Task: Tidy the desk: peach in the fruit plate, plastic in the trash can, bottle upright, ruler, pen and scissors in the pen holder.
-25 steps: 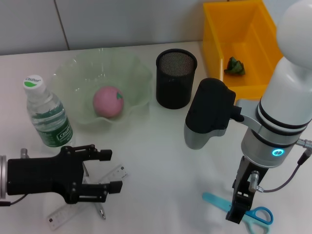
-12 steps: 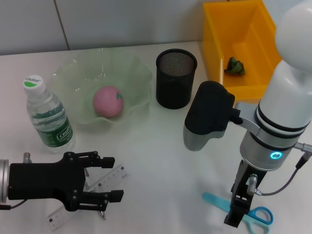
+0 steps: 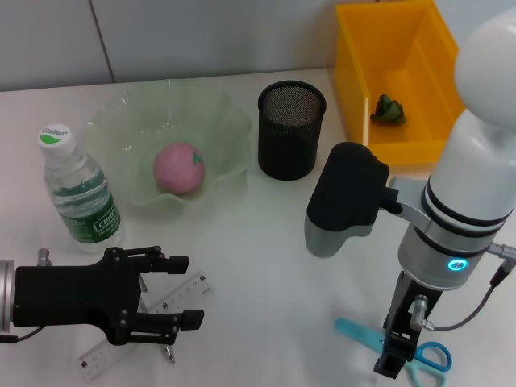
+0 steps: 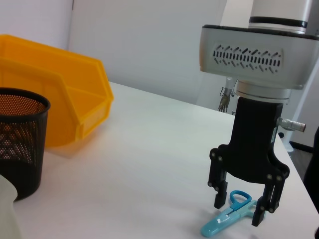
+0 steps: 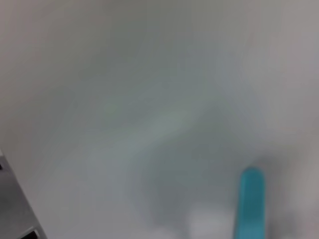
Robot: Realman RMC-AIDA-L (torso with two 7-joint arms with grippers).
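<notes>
Near the table's front edge, the left gripper (image 3: 173, 300) hangs with its 2 black fingers spread apart over the clear plastic ruler (image 3: 173, 298) and a pen (image 3: 168, 351) lying beneath it. The right gripper (image 4: 245, 211) stands at the front right corner, fingers released and straddling the light blue plastic scissors (image 4: 230, 214). The pink peach (image 3: 179, 167) sits in the translucent green fruit plate (image 3: 226, 121). The clear water bottle (image 3: 78, 191) stands upright near the left edge, beside the plate. The black mesh pen holder (image 3: 290, 129) stands beside the orange trash bin (image 3: 355, 48), which holds green crumpled plastic (image 3: 389, 108).
</notes>
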